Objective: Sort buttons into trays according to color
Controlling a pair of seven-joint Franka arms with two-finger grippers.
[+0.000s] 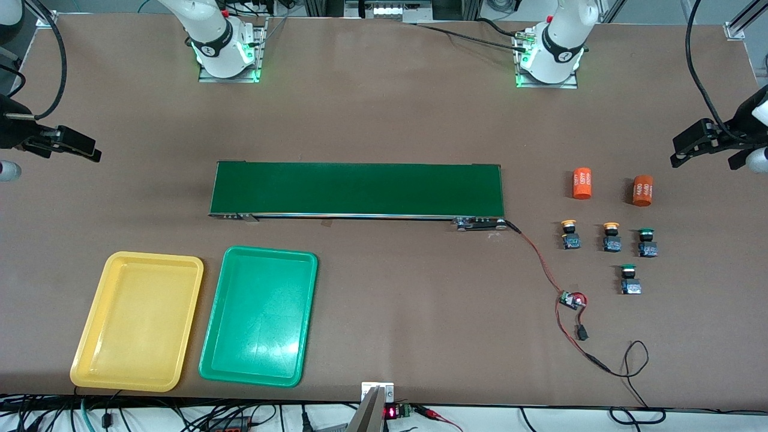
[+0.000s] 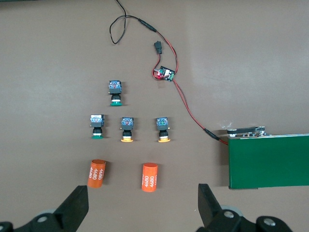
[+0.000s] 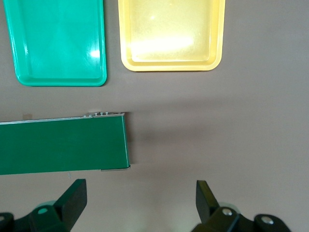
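The four buttons (image 1: 606, 237) sit at the left arm's end of the table, so the wide-open left gripper (image 2: 140, 203) is closer than the wide-open right gripper (image 3: 140, 198).

Belt (image 1: 357, 189): long, dark green, flat on table (image 1: 384, 120), mid-table, lengthwise between arm ends. Metal roller hardware along edge nearer front camera.

Two orange cylinders (image 1: 581, 183) (image 1: 642, 190), white "4680" print, lying on side, near each other but apart, off belt end toward left arm's end of table.

Red-black wire (image 1: 540, 261) leaves belt corner, runs toward front camera to small circuit board (image 1: 570, 299). Black connector (image 1: 581, 333) just nearer camera than board. Wire ends in loose black loop (image 1: 636, 359) near table edge.
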